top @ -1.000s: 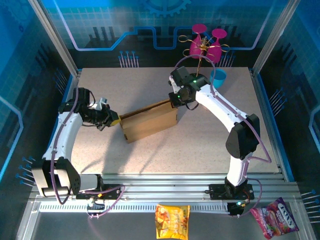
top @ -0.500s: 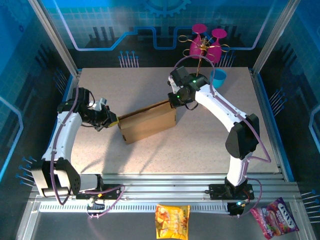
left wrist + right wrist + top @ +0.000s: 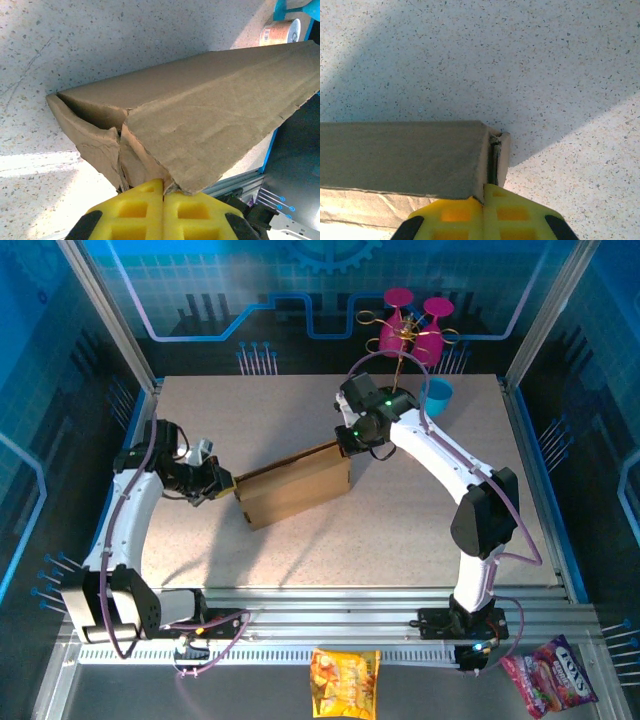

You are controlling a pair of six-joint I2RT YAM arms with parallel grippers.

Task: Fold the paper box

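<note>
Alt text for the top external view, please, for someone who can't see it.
Two arms hold a brown paper box between them on the speckled table: the left gripper pinches its left end, the right gripper its far right corner.

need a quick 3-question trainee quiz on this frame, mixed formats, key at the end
1. True or false: the plain brown cardboard box lies untouched on the speckled table.
2. What is the left gripper shut on? A) an edge at the box's end B) a snack bag C) nothing
3. Fill in: the right gripper pinches the box's other end; at the table's far edge behind it stand two ____ stemmed goblets beside a small blue cup.

Key: 1 false, both grippers are clamped on it; 2 A; 3 pink.
</note>
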